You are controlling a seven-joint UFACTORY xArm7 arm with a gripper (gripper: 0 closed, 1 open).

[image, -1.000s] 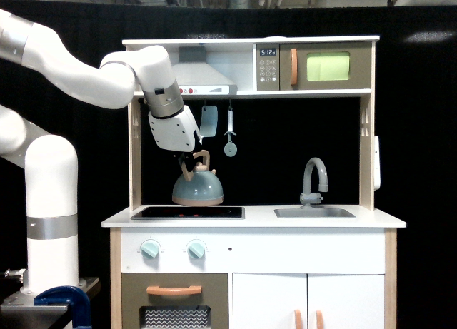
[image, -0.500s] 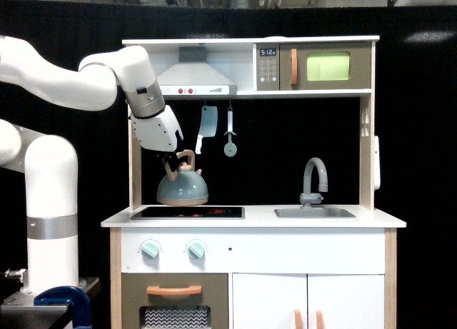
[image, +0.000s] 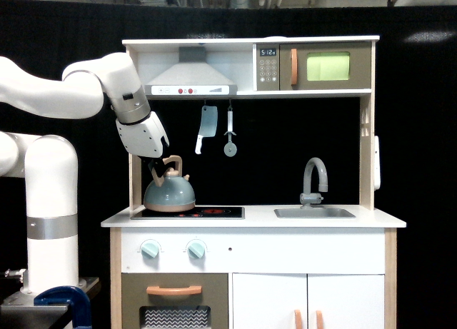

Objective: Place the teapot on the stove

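I see the grey-blue teapot (image: 169, 193) upright at the stove's (image: 214, 213) left end, gripper (image: 156, 170) clamped on its tan handle.

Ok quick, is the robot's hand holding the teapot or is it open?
Gripper: shut on the teapot by its wooden handle, with the pot at the stove.

Teapot (image: 169, 193) sits at the stove (image: 214, 213)'s end toward the exterior view's left. Gripper (image: 158, 168) is directly above, at its handle. Sink (image: 314, 213) and faucet (image: 315, 180) lie toward the right.
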